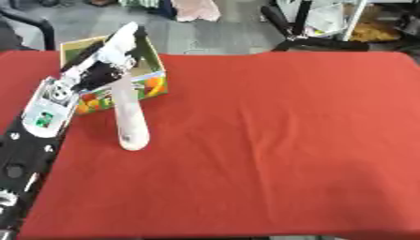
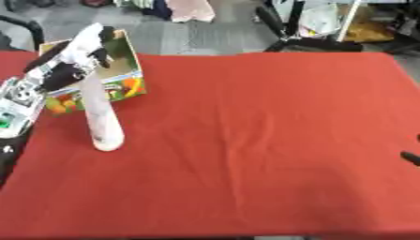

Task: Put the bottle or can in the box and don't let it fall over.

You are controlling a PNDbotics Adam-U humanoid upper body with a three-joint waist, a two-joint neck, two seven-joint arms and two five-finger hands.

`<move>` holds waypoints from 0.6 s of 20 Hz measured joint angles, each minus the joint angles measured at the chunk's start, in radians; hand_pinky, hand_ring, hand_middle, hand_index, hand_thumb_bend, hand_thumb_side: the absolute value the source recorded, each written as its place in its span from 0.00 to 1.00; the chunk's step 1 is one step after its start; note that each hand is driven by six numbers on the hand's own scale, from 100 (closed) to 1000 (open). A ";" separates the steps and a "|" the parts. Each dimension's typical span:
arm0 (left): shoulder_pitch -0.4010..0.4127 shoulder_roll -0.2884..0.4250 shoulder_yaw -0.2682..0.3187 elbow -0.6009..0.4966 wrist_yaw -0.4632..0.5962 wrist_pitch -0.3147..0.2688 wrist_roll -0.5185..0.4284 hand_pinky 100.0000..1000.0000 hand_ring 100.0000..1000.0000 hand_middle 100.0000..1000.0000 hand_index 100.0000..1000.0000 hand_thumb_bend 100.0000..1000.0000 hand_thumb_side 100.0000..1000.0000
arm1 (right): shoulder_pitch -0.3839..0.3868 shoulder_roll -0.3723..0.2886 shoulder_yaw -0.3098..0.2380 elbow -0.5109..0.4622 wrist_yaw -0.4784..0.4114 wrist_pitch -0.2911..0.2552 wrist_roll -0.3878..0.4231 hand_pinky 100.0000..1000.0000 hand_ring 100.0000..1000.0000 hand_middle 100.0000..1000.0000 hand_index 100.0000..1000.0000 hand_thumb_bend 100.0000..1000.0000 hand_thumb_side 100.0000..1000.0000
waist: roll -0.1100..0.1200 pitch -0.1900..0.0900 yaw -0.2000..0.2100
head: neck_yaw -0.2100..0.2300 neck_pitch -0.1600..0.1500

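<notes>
Our left hand (image 1: 102, 58) is curled round the top of the white bottle (image 1: 131, 123), long axis upright, base on the red surface (image 1: 279, 140), box (image 1: 152, 70) just behind; right hand barely shows

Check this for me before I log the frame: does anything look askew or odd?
The tall white plastic bottle stands upright, its top held by the left hand near the open colourful cardboard box. It is outside the box, over the red tablecloth.
</notes>
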 measured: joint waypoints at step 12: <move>-0.026 0.007 -0.007 0.017 0.065 -0.002 0.000 0.64 1.00 1.00 0.91 0.00 0.67 | 0.000 0.000 0.000 0.000 -0.004 0.000 0.000 0.78 1.00 1.00 0.85 0.00 0.67 | 0.000 0.000 -0.001 | 0.000 0.000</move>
